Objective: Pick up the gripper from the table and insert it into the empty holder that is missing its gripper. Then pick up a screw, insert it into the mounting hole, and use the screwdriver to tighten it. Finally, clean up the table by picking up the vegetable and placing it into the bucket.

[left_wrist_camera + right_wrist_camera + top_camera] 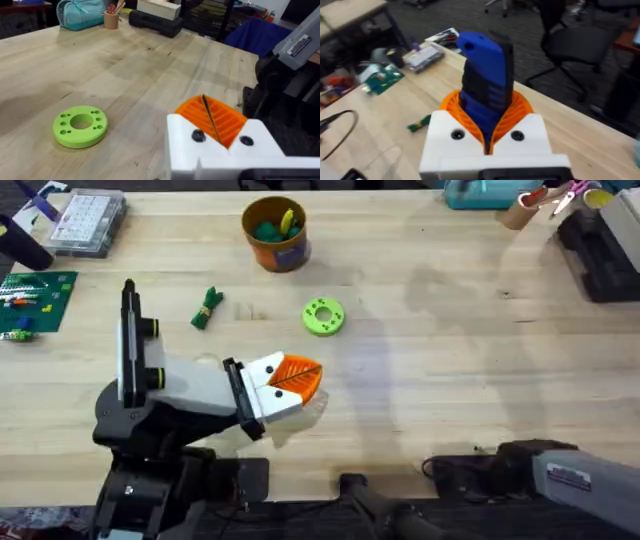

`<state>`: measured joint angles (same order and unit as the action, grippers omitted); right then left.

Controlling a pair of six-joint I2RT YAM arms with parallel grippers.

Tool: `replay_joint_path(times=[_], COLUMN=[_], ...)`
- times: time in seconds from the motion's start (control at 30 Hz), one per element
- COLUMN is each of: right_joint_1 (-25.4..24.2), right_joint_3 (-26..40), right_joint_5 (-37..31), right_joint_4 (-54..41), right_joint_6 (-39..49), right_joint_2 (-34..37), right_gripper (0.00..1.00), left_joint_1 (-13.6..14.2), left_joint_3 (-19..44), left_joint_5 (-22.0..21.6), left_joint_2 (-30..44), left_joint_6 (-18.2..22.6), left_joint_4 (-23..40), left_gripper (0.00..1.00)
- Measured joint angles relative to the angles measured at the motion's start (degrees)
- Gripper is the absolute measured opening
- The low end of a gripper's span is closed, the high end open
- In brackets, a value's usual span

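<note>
Closest in, the right arm (560, 470) is moving with its pincer raised high above the worktop, and its wrist view is showing the right pincer (487, 132) clamping the blue screwdriver (485, 75) between its orange ribbed pads, body standing up out of the grip, probably so the tool is staying ready for the tightening step. Just beyond the bases, the left pincer (290, 380) is hovering low over the wood and pointing toward the right side, its pads pressing together; a thin dark sliver is running along the seam, and I cannot tell whether that is a held part or only the gap. Farther out, a green ring-shaped disc (323, 316) is lying flat, apart from both arms. To its left the vegetable (207, 308) is lying loose on the wood, so the clean-up is looking not yet done. Beyond that the orange bucket (262, 250) is standing upright, already holding green and yellow pieces. At the far left corner a clear compartment box (88, 220) is sitting.
</note>
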<state>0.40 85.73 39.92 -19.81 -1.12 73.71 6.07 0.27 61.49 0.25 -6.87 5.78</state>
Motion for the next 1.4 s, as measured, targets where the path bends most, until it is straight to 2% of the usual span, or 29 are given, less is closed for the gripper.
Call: replay_joint_path(times=[0.3, 0.43, 0.77, 0.97, 1.13, 1.4], right_joint_1=[13.93, 18.58, 29.25, 34.4, 38.02, 41.74], right_joint_3=[0.0, 0.02, 0.02, 0.02, 0.02, 0.02], right_joint_5=[-0.64, -0.64, -0.64, -0.53, -0.44, -0.37], right_joint_4=[9.25, 13.48, 17.23, 18.24, 18.25, 18.25], right_joint_6=[-4.34, -6.18, -7.5, -7.21, -3.54, 0.65], right_joint_2=[0.02, 0.02, 0.0, 0.02, 0.02, 0.02], right_gripper=[0.026, 0.026, 0.026, 0.026, 0.026, 0.026], left_joint_1=[0.0, 0.0, 0.0, 0.0, 0.0, 0.0], left_joint_3=[0.0, 0.0, 0.0, 0.0, 0.0, 0.0], left_joint_5=[0.0, 0.0, -0.02, 0.0, 0.0, 0.0], left_joint_2=[0.0, 0.0, 0.0, 0.0, 0.0, 0.0], left_joint_6=[0.0, 0.0, 0.0, 0.0, 0.0, 0.0], left_joint_4=[0.0, 0.0, 0.0, 0.0, 0.0, 0.0], left_gripper=[0.009, 0.009, 0.009, 0.009, 0.009, 0.009])
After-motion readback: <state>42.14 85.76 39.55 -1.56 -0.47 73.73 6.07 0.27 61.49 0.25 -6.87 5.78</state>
